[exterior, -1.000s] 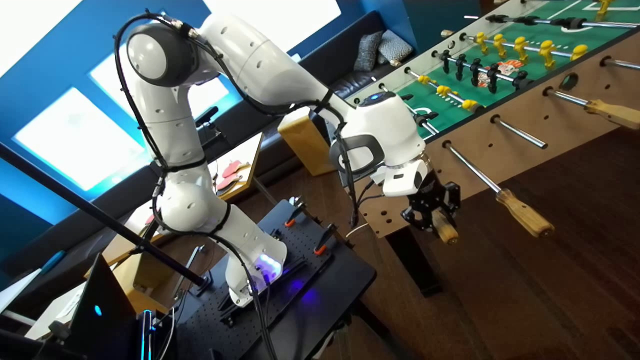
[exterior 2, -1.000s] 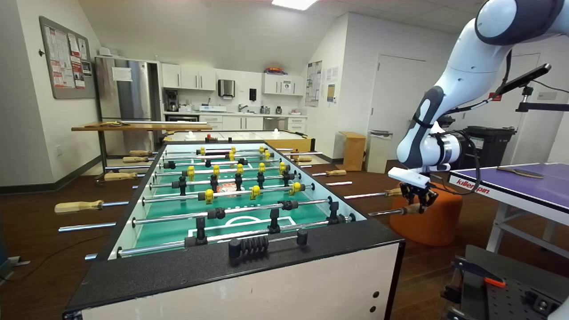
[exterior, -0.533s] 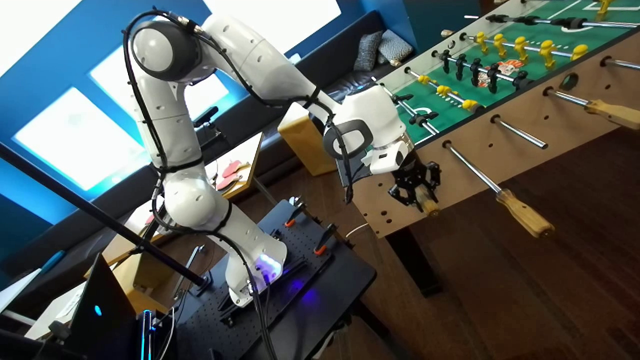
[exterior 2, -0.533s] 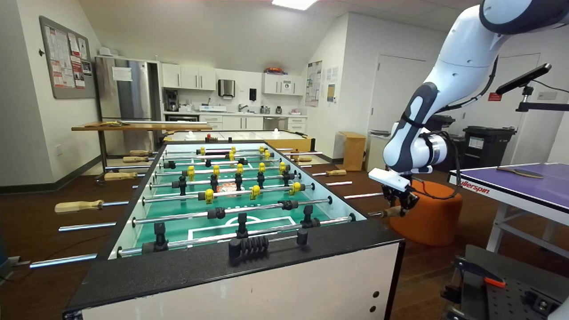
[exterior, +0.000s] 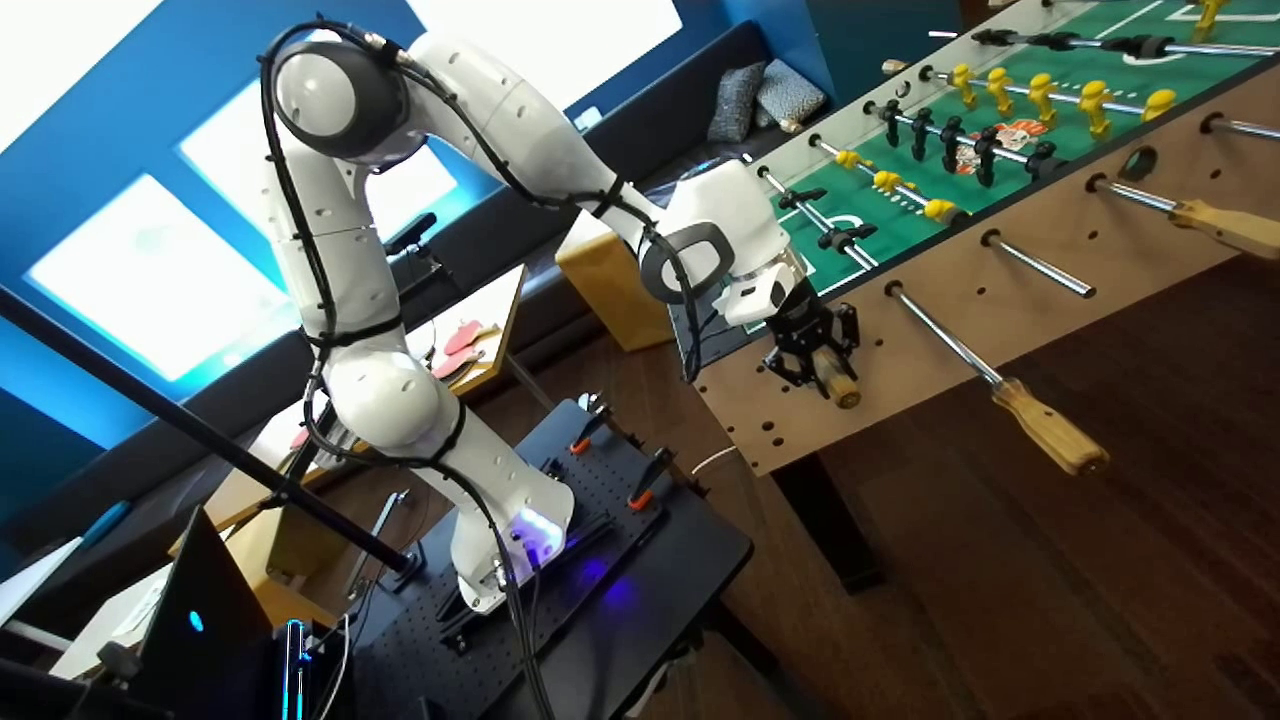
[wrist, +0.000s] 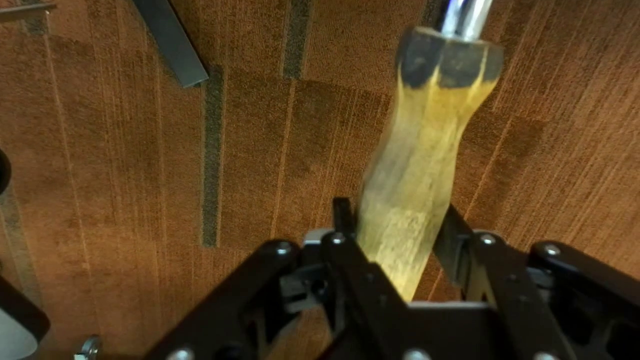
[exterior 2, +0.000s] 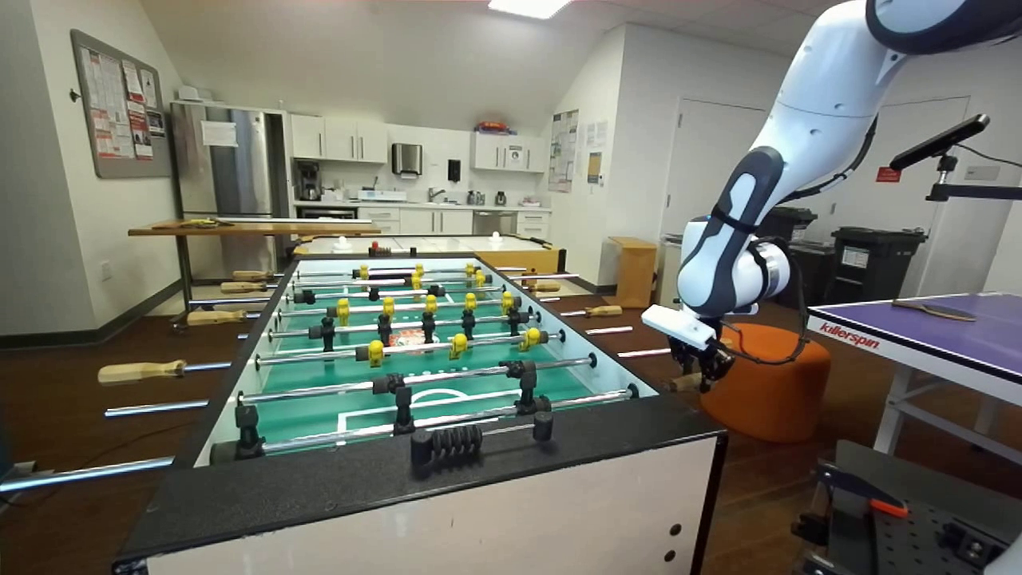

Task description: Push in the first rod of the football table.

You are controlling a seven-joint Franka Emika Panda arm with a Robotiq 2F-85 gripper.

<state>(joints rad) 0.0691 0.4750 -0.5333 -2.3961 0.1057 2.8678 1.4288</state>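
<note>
football table is the biggest item: green pitch, light walls, silver rods across it. your black bench stands near one corner, arm mounted on top.

arm pose: links rise from the bench to a bent elbow, forearm slants down toward the table, end joint aimed down. it hangs just outside the table's long side in both exterior views.

first rod is the endmost one, spanning the table's full width. on the side away from the arm its bare metal sticks well out and runs off the frame, so you can't see the tip. neighbouring rod is apart from your grip and sticks out farther on the arm side.

tan wooden handle is the arm-side end of the first rod. it's close to the table's edge; can't tell if it touches the wall. in the wrist view it lies tilted, dark-banded end and shaft at the top, butt toward the bottom.

your fingers are clenched on that handle: parted only by the width of the wood, one pad each side. grip is on the outer part; the narrow neck lies beyond the pads, and the butt pokes out past them in an exterior view.

three dark player figures on the first rod stick up above it.
</note>
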